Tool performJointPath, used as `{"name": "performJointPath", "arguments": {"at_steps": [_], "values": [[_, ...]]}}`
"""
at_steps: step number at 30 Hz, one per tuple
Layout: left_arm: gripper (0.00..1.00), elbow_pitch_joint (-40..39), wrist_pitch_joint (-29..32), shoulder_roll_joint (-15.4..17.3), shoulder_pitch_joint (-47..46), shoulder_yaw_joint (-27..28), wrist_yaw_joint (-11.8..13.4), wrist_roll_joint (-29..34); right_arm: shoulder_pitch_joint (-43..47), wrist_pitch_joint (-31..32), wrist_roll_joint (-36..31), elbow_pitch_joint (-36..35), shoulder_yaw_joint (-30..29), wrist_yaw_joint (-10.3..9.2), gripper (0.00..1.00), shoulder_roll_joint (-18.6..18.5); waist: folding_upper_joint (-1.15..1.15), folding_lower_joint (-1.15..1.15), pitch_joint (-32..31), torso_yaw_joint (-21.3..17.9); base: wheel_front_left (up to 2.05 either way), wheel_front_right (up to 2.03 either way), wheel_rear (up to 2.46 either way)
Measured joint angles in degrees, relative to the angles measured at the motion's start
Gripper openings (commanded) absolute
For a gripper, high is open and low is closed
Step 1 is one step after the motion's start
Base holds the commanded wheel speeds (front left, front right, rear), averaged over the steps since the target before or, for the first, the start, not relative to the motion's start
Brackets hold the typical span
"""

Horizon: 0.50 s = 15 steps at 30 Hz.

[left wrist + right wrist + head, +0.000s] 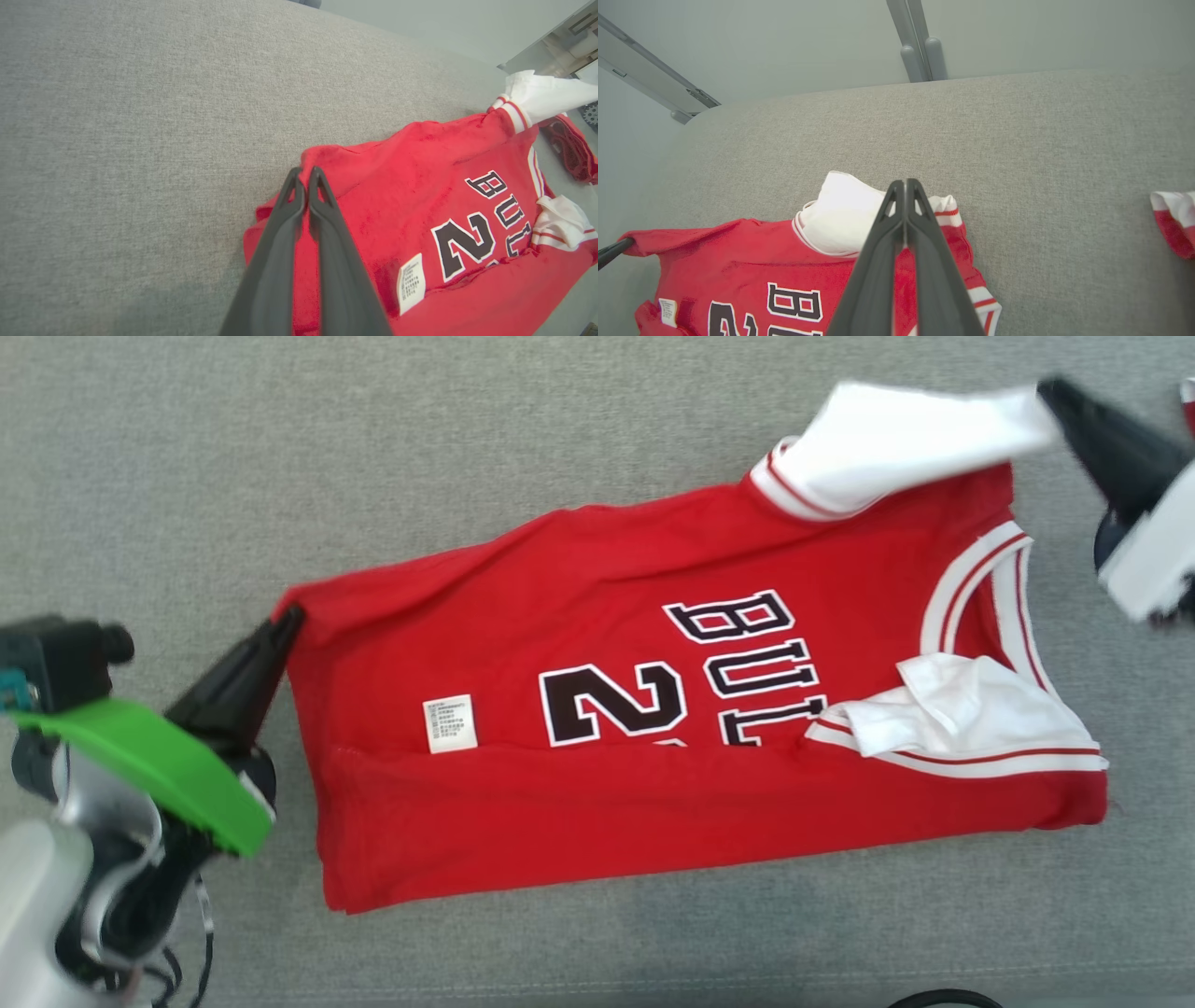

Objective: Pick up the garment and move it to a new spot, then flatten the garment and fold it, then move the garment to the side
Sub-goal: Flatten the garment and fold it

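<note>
1. Clearly, the red garment (653, 709) lies lengthwise across the grey surface (373, 448), hem to the left and collar to the right. Its near long edge is already folded over the number.
2. The left gripper (288, 619), fingers pressed together, pinches the far hem corner, seemingly to carry that edge.
3. The right gripper (1047, 394), likewise closed, pinches the white sleeve (896, 439) at the far right and holds it raised off the cloth.
4. Holding both far ends at once likely lets the far long edge come over evenly toward the near side, so the fold stays straight.
5. Another red-and-white piece (1174, 224) lies well apart at the right.
</note>
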Motion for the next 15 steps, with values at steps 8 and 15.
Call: {"name": "performJointPath", "arguments": {"at_steps": [8,15], "values": [[0.00,-10.8,-5.6,2.2,14.1,2.4,5.7,-1.5,19.7,-1.0,3.9,-9.1,-7.2,0.00,0.00,6.5,0.00,0.00,-2.4,-2.7,0.00,0.00,0.00],[0.00,-12.4,-9.2,1.2,21.1,3.3,7.2,-3.0,26.5,-4.6,3.2,-5.9,-6.5,-0.01,0.00,9.3,0.00,0.00,-3.8,-4.2,0.00,0.00,0.00]]}}
